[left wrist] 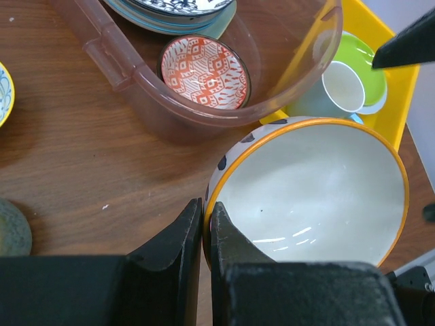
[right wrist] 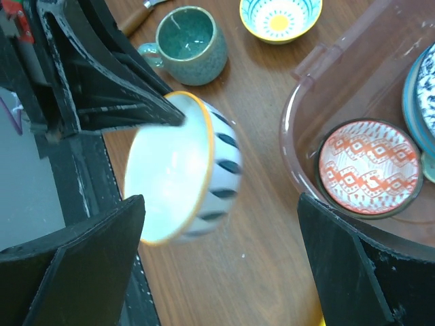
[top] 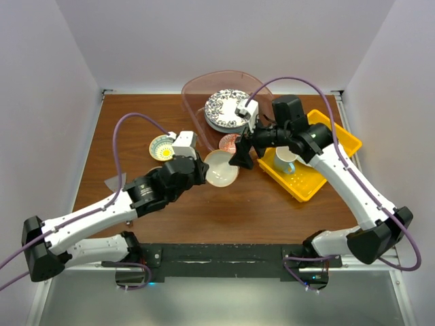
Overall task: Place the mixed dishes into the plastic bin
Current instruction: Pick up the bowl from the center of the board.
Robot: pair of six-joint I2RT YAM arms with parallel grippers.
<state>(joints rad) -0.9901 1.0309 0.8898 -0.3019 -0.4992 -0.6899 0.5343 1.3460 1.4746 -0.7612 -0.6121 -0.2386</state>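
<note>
My left gripper (left wrist: pixel 206 210) is shut on the rim of a white bowl (left wrist: pixel 319 190) with an orange edge and dark spots, one finger inside and one outside. The bowl (top: pixel 221 168) is tilted just short of the plastic bin (top: pixel 197 88). Inside the bin (left wrist: pixel 136 75) lie a red patterned bowl (left wrist: pixel 204 71) and a stack of plates (top: pixel 226 109), the top one blue floral. My right gripper (right wrist: pixel 221 204) hangs open over the gap between the held bowl (right wrist: pixel 177 176) and the bin's near wall (right wrist: pixel 299 88), with nothing gripped. A teal mug (right wrist: pixel 190 44) stands on the table.
A small yellow and blue bowl (top: pixel 162 147) sits left of the bin. On the right, a yellow perforated tray (top: pixel 340 146) holds a white mug (left wrist: pixel 343 85) and a lime-green plate (left wrist: pixel 363 61). A wooden-handled utensil (right wrist: pixel 132 20) lies near the teal mug.
</note>
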